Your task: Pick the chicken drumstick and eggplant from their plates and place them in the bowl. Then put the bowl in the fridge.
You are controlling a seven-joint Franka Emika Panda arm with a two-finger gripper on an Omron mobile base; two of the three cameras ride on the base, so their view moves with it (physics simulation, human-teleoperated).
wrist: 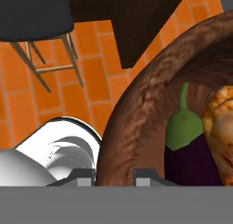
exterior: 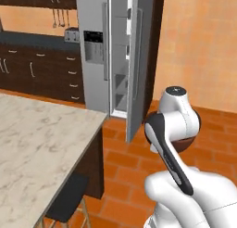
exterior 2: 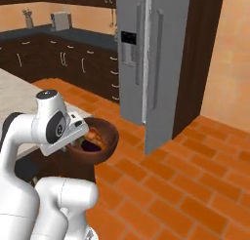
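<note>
The fridge (exterior: 104, 51) stood tallest in the scene, its grey steel door with the black dispenser panel closed and its other door swung open, so that pale shelves showed inside in the left base view. To the left of the arm lay the pale marbled surface (exterior: 37, 143), with a dark stool (exterior: 69, 194) tucked beneath its edge above the orange brick floor (exterior 2: 185, 185). The bowl (exterior 2: 105, 141), dark reddish-brown with a wood-like inside, hung in the air over the floor, well apart from the fridge. The end effector (wrist: 113, 175) was closed narrowly on the bowl's rim, one finger on either side of the wall. Inside the bowl, just beyond the fingers, lay the eggplant (wrist: 186, 159), dark purple with a green cap and stem, and touching it on its far side lay the orange-brown chicken drumstick (wrist: 220, 132).
</note>
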